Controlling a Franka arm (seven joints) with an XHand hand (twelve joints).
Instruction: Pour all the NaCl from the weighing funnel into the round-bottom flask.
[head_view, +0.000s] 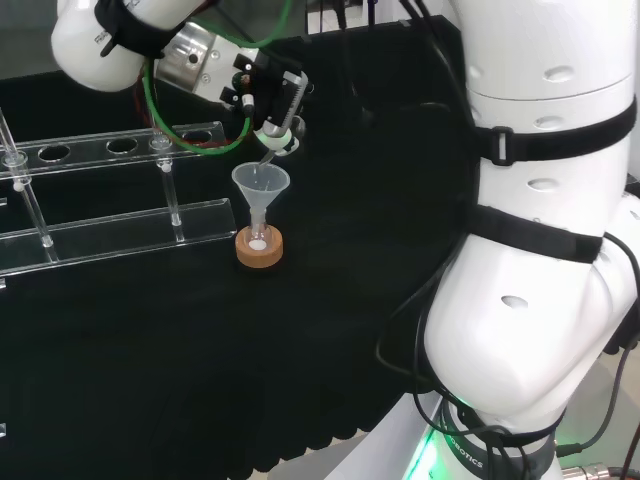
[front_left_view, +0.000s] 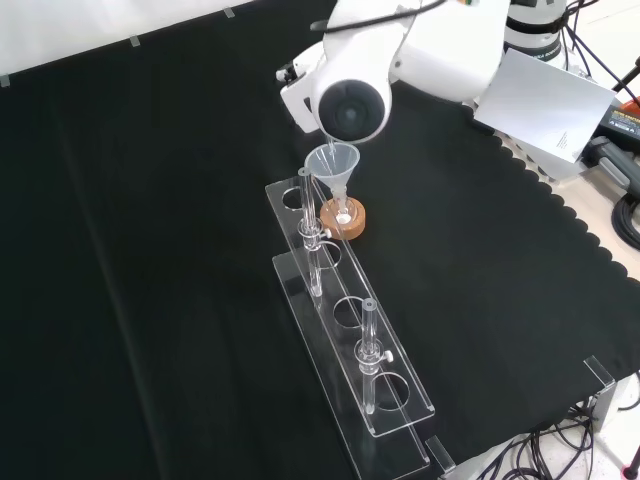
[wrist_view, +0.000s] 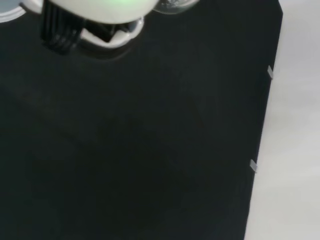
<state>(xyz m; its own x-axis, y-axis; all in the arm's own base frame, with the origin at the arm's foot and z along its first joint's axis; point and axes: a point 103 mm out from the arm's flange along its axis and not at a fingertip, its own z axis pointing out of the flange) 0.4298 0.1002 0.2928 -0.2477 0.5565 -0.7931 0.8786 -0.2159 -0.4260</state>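
Hand (head_view: 268, 95), fingers curled round tilted weighing funnel (head_view: 268, 155), held above clear funnel (head_view: 261, 183) so salt drops into cork-seated flask (head_view: 259, 240).

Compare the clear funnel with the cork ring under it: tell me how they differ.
The funnel is clear and see-through; the cork ring is opaque brown. The funnel is a tall cone narrowing to a stem that points down; the cork ring is low and flat on the black cloth. The funnel stands high, right below the robot hand; the cork ring sits lowest. Both are round and share one upright axis.
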